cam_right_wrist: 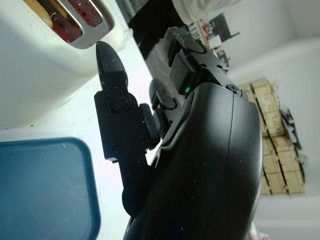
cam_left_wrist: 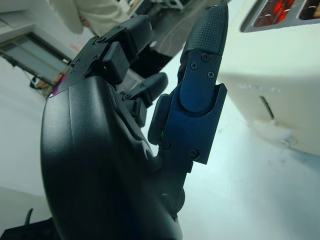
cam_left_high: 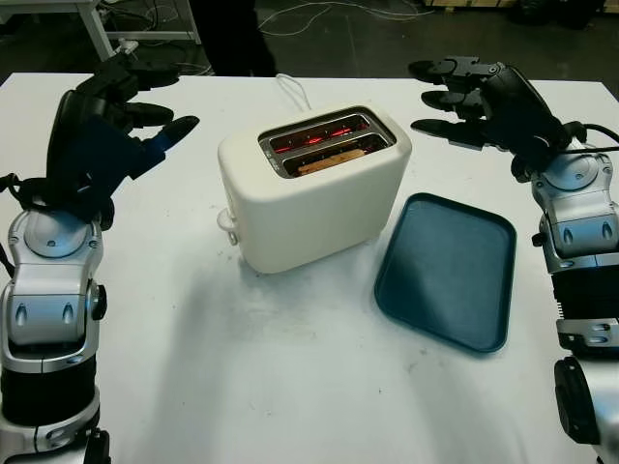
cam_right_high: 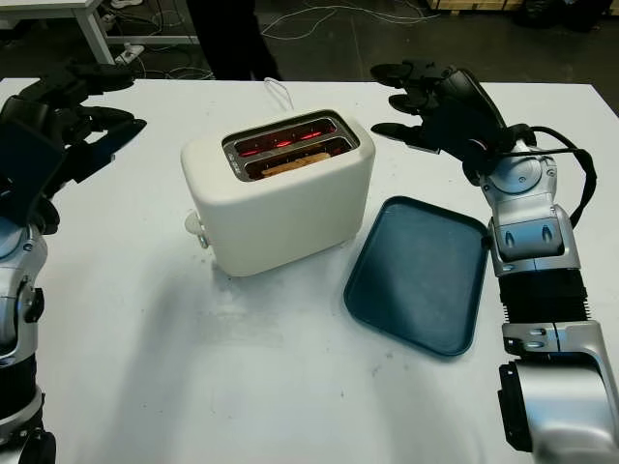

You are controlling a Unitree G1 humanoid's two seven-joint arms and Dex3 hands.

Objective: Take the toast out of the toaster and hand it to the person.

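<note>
two slots glow red in the cream plastic toaster [cam_left_high: 314, 188]; brown toast slice [cam_left_high: 332, 161] sits low in the near slot. risk: fingers brushing hot elements (little crust to pinch). left hand [cam_left_high: 121, 121] and right hand [cam_left_high: 464, 97] hover either side, both empty, uncurled.

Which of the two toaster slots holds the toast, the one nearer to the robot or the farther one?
The nearer slot of the toaster holds the toast, a brown edge showing inside. The farther slot shows only glowing red elements.
</note>
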